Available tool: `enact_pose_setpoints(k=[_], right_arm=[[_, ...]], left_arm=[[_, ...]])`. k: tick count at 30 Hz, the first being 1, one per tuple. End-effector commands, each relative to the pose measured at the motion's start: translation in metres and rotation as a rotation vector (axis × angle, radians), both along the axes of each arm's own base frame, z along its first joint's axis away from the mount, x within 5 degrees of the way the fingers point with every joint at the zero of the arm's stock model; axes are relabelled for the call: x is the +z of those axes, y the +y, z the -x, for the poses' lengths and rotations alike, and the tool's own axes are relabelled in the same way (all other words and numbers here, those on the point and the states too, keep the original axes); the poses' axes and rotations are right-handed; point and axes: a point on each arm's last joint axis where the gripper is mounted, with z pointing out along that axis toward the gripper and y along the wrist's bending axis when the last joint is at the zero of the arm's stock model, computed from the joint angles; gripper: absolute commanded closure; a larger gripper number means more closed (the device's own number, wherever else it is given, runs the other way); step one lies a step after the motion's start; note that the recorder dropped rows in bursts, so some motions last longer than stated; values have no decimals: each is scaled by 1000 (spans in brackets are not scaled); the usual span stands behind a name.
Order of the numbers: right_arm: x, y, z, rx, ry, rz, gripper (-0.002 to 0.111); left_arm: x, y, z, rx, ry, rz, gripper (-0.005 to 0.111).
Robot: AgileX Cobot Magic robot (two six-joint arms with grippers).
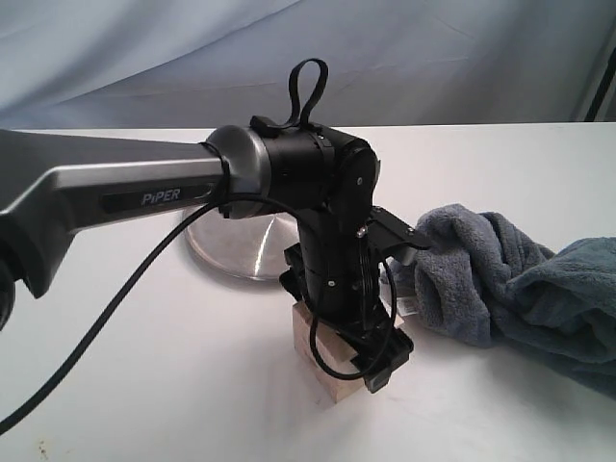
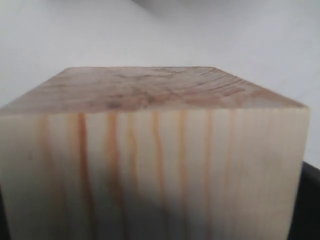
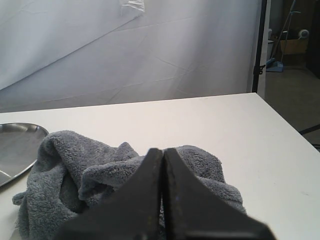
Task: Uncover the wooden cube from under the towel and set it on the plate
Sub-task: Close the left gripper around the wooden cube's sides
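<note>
The wooden cube (image 1: 316, 354) stands on the white table, out from under the towel, and its grained face (image 2: 155, 165) fills the left wrist view. My left gripper (image 1: 348, 364) comes down over it, dark fingers (image 2: 311, 200) at its sides, but it is open around the cube. The blue-grey towel (image 1: 500, 279) lies bunched just right of the cube. The steel plate (image 1: 241, 248) sits behind the left arm, partly hidden by it. My right gripper (image 3: 162, 151) is shut above the towel (image 3: 75, 165), with no cloth seen between its tips; it is out of the exterior view.
The long grey left arm (image 1: 115, 192) and its black cable (image 1: 115, 308) cross the left half of the table. A grey backdrop (image 1: 433, 58) hangs behind. The table's far corner (image 3: 257, 95) and the plate's rim (image 3: 15, 145) show in the right wrist view.
</note>
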Motion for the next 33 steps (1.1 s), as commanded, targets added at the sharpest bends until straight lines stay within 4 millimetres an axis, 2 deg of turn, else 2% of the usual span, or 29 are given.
enact_pose_setpoints(k=[1,8,33], right_arm=[[-2,0,0,5,6,-9,105],[-2,0,0,5,6,-9,105],[-2,0,0,5,6,-9,105]], left_arm=[[-8,-2,1,-8,17,-12,2],[-29,-2,2,-32,51,-46,2],[-30,-1,2,-34,56,-50,2]])
